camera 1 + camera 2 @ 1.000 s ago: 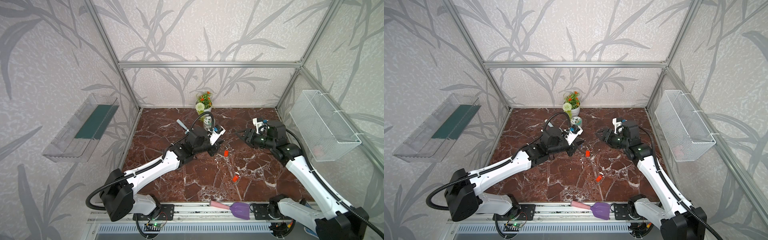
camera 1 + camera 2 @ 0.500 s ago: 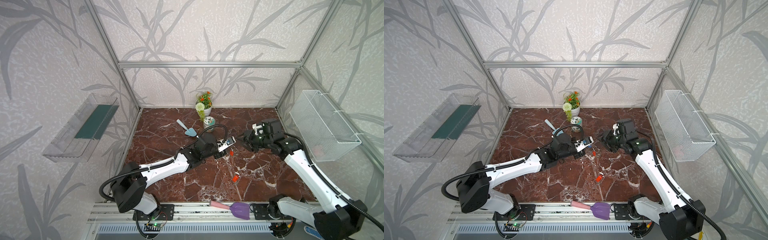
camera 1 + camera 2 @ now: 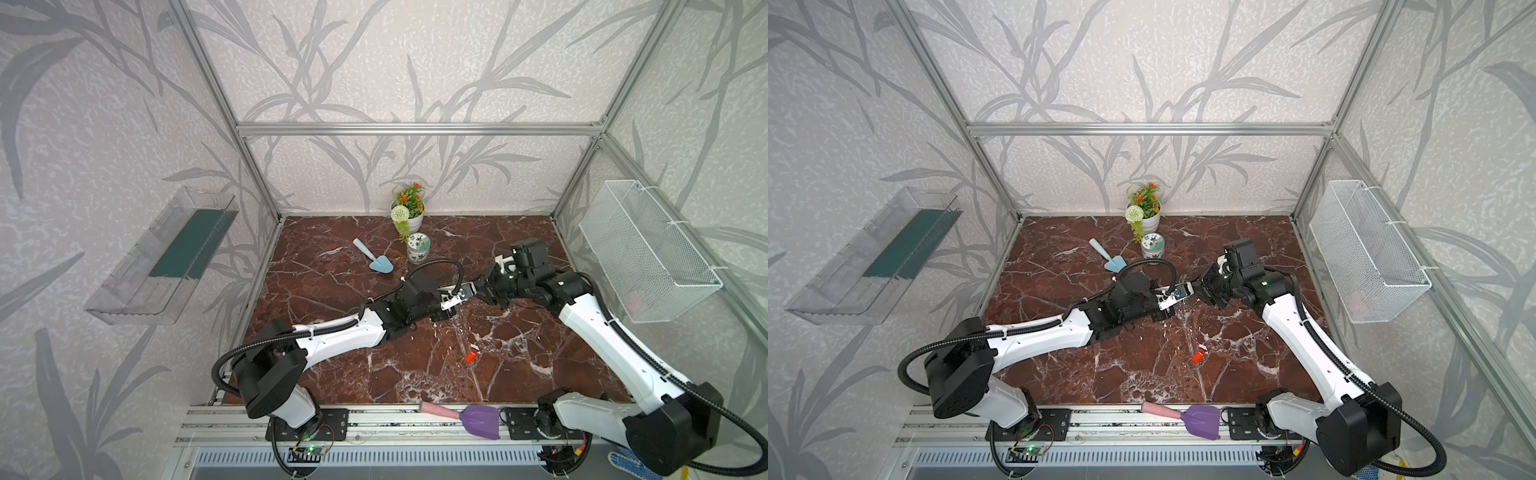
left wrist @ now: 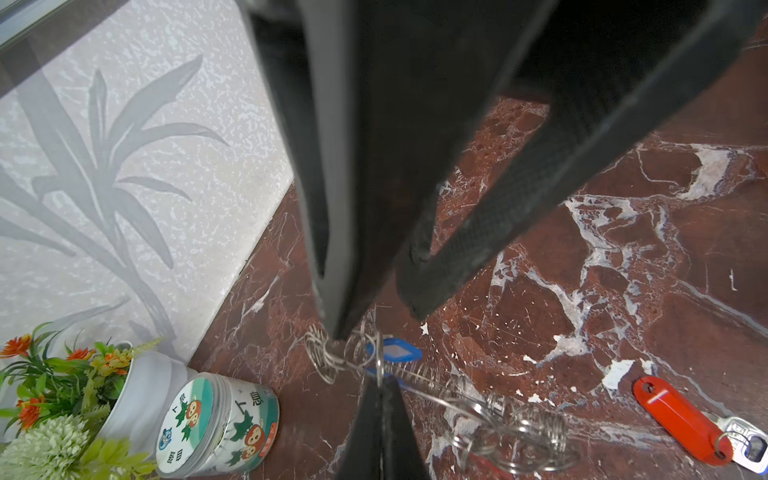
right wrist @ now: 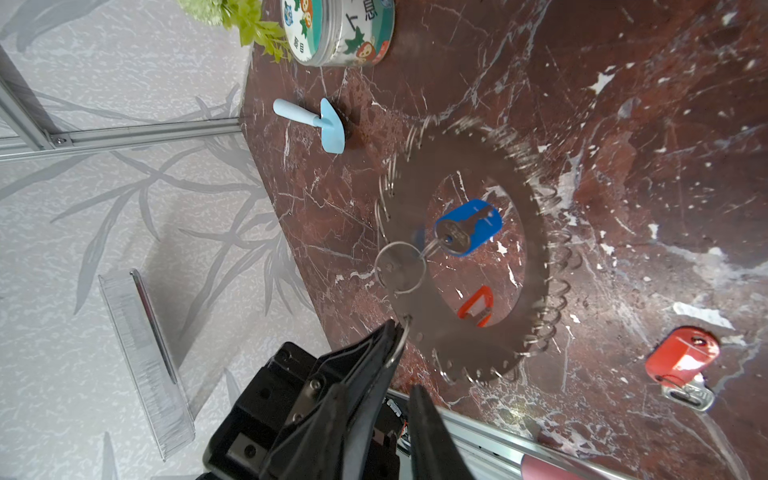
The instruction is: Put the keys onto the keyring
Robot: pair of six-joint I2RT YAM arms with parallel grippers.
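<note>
The keyring (image 5: 469, 174), a grey toothed disc edged with wire rings, hangs blurred above the marble. My left gripper (image 4: 380, 384) is shut on one rim ring of it. A blue key (image 5: 469, 226) dangles in the disc's hole from a larger wire ring (image 5: 401, 266). My right gripper (image 5: 405, 361) faces the left one (image 3: 455, 307) across the keyring's edge, its jaws narrow but apart, one finger (image 4: 334, 316) touching the rings. A red key (image 3: 471, 356) lies loose on the floor nearer the front. Another red-orange tag (image 5: 478, 307) shows through the hole.
A patterned cup (image 3: 417, 248), a flower pot (image 3: 409, 216) and a blue trowel (image 3: 376, 259) stand behind the grippers. A purple trowel (image 3: 478, 419) lies on the front rail. A wire basket (image 3: 648, 253) hangs on the right wall, a clear shelf (image 3: 166, 253) on the left.
My left arm has carried the keyring forward and to the right. My right gripper has come in to meet it and its jaws have narrowed.
</note>
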